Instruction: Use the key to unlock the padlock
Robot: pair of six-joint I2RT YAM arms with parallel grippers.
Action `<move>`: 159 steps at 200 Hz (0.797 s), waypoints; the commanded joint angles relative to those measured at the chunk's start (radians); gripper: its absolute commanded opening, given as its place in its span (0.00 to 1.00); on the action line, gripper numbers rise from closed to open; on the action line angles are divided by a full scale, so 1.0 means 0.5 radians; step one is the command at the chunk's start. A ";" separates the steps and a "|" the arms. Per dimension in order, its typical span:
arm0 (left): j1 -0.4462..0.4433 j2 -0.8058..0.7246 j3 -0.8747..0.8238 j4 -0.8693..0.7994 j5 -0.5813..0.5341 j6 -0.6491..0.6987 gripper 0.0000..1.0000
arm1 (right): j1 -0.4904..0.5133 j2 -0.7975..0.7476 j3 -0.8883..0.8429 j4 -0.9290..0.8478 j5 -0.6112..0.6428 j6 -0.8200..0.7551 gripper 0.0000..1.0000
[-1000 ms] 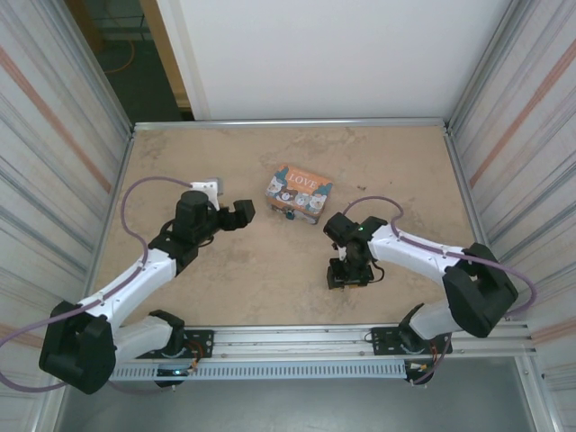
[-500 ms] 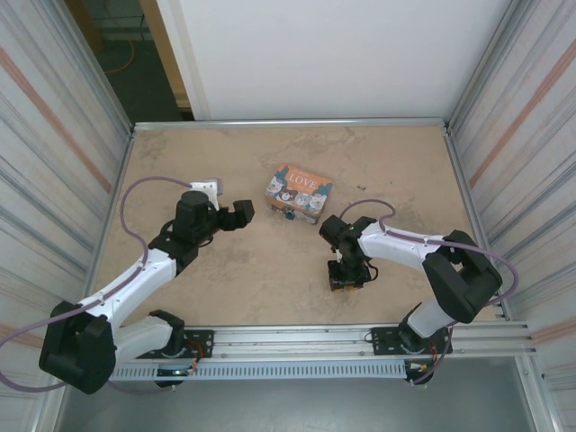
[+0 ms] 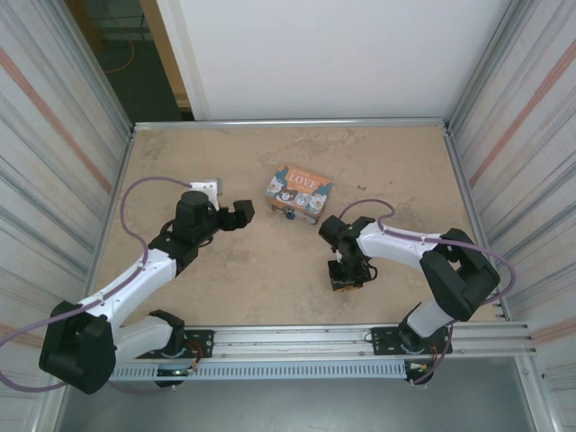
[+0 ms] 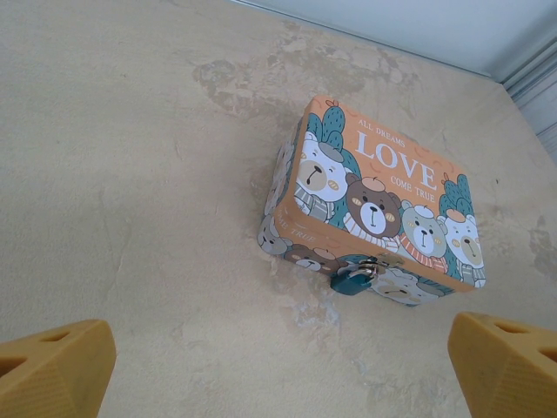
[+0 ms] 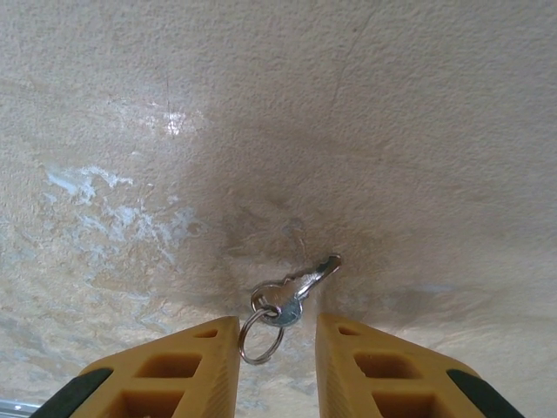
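Padlock (image 4: 352,279) hangs on tin (image 4: 383,192) before wide-spread left gripper (image 4: 280,370); unclenched right gripper (image 5: 277,335) straddles key (image 5: 300,283).

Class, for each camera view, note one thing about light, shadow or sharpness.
Right wrist: a soft dark shadow surrounds the key, with pale glare upper left. Left wrist: even light, the tin lettering sharp. Top external: flat, even light on the table.

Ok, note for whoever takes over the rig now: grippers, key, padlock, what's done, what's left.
Left gripper: open, empty, facing the LOVE tin.
Right gripper: low over the table, jaws apart either side of the key and its ring; no grip visible.
Padlock: blue, on the tin's front clasp.
Done: nothing yet; the key lies flat on the table.
Left: grip key, carry it to the padlock, insert, turn.
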 commanded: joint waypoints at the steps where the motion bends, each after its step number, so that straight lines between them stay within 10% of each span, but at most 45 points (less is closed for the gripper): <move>1: 0.007 -0.041 -0.013 0.026 -0.040 0.031 0.98 | -0.023 0.041 -0.002 0.004 0.007 -0.056 0.28; 159: 0.048 -0.072 0.048 0.004 0.012 -0.002 0.99 | -0.122 -0.170 -0.051 0.150 0.037 -0.140 0.00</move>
